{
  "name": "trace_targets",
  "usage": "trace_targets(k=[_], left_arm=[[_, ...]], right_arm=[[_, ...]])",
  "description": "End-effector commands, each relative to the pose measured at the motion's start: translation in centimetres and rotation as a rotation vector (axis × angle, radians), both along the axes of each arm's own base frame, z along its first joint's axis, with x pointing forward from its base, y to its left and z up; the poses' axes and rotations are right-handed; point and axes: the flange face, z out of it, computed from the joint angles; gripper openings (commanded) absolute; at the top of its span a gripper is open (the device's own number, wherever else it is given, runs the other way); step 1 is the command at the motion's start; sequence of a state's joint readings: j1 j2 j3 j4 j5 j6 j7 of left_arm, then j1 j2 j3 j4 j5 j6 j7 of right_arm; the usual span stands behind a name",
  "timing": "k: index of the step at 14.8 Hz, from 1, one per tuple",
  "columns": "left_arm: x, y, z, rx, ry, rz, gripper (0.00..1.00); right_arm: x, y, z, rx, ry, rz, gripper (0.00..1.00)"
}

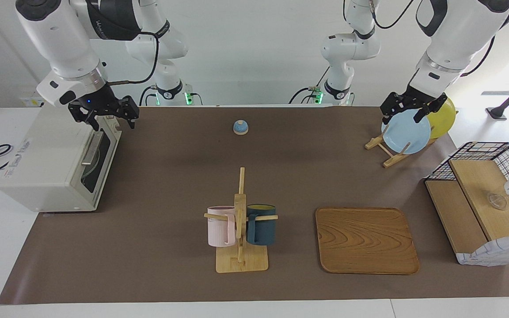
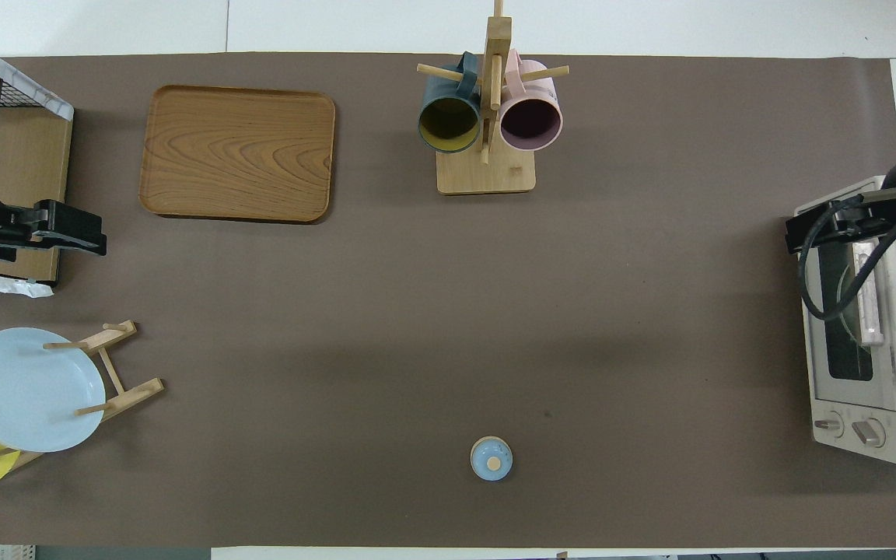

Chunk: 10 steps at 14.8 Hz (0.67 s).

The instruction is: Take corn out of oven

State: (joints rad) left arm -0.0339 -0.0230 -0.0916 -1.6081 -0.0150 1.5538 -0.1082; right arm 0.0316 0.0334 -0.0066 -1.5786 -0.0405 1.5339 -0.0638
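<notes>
Corn is nowhere to be seen from where I stand; if it is in the oven (image 1: pixel 55 163), the dark glass door (image 1: pixel 97 159) hides it, and the door looks shut, so I cannot say which way its long axis runs. The oven sits at the right arm's end of the table (image 1: pixel 170 176), its front facing along the table toward the mug rack (image 1: pixel 240 229). The right hand (image 1: pixel 104 115) hangs over the top edge of the door, just above the silver bar handle (image 1: pixel 92 148), its fingers apart and grasping nothing. That arm is plainly the nearer one; I judge the door must come down first. The left hand (image 1: pixel 407 111) waits by the wooden shelves, whether released or clenched I cannot tell. The overhead view shows the two knobs (image 2: pixel 848 428), which the facing view does not.
</notes>
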Motion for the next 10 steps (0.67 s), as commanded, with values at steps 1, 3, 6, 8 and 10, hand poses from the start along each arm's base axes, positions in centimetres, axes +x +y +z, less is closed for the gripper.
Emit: trace_targets(k=[1,3,6,8,10], left_arm=[[-0.4,0.2,0.4,-0.011,0.008,-0.001,1.00],[-0.4,0.2,0.4,-0.011,0.008,-0.001,1.00],[-0.4,0.2,0.4,-0.011,0.008,-0.001,1.00],[-0.4,0.2,0.4,-0.011,0.008,-0.001,1.00],[-0.4,0.3,0.4,-0.011,0.008,0.000,1.00]], right_arm=[[-0.6,-0.2,-0.7,0.020,-0.004,-0.020,0.98],[-0.4,-0.2,-0.9,0.021,-0.019,-0.013,0.30],[-1.2,-1.9,-2.0,0.022,-0.017,-0.005,0.00],[-1.7,-2.3,-2.8,0.015,-0.012,0.004,0.00],[-2.1,-3.4,-4.1,-0.001,-0.025,-0.006,0.00]])
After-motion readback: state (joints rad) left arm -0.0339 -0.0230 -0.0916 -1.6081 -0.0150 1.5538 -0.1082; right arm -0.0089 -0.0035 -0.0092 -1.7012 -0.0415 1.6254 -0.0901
